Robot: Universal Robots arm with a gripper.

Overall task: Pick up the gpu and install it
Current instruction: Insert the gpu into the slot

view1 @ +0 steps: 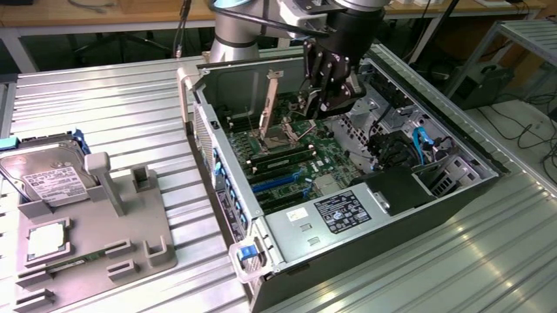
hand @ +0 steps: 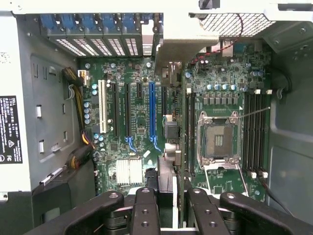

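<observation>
Gripper [view1: 327, 103] clamps the gpu [hand: 167, 169] edge-on above the board [hand: 132, 147]. The exterior view shows its bracket [view1: 271, 98] upright inside the case [view1: 348, 261].

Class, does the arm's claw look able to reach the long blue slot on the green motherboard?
Probably yes: the grey computer case lies open, the claw hangs above it, nothing covers the blue slot.

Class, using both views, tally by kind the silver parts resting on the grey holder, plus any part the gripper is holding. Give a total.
hard drive: 1
CPU chip: 1
gpu, held in the gripper: 1
Total: 3
</observation>
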